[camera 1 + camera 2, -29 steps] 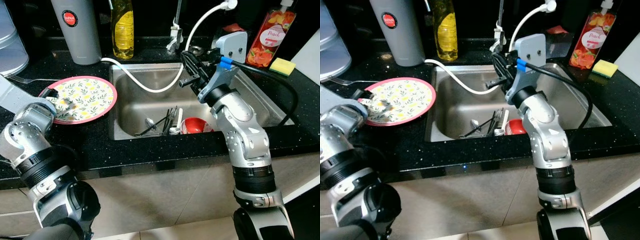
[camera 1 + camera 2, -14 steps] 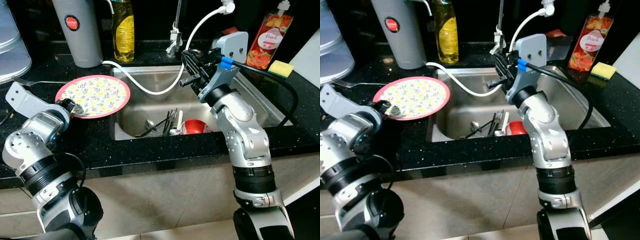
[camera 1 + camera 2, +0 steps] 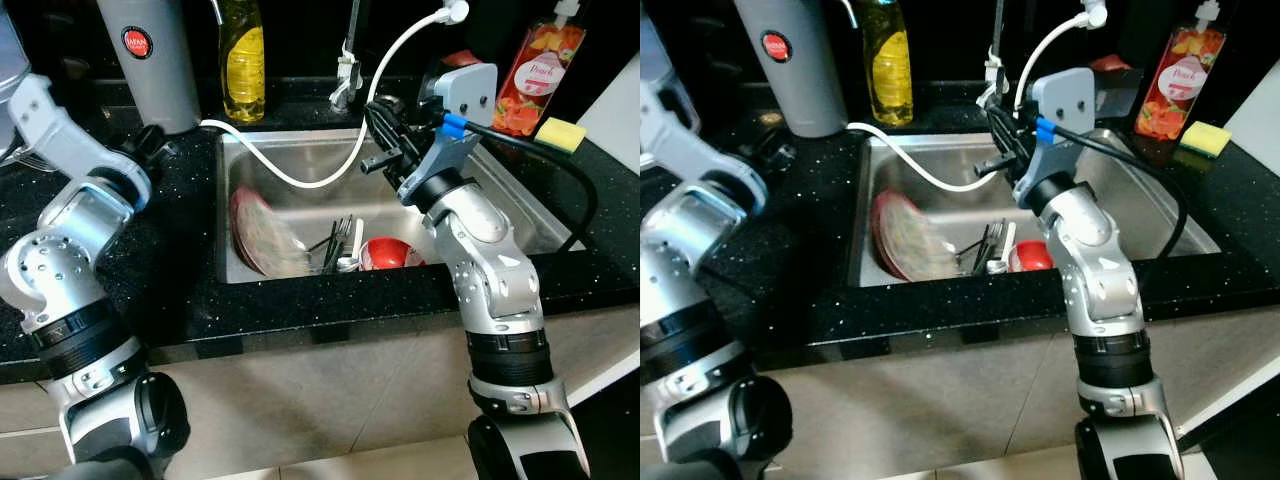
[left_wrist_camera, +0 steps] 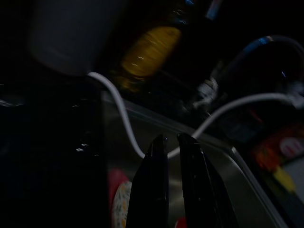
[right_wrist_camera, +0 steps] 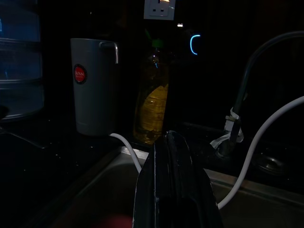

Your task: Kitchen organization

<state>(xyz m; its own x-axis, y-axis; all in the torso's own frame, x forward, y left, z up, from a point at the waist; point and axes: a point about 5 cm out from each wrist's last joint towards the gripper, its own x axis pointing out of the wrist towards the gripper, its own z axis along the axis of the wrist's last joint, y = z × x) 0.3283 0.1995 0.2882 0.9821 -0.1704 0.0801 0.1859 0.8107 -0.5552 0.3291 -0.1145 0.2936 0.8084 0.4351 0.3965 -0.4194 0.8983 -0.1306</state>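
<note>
While the floral plate is leaning on edge against the left wall of the steel sink, beside the forks and spoons and a red bowl, the left gripper is hanging over the black counter near the sink's back left corner, its fingers nearly pressed together on nothing. The right gripper is hovering above the sink's rear by the white hose, its fingers lying pressed together and empty.

Both head eyes look steeply down at the sink; both wrist cameras face its back edge close up
</note>
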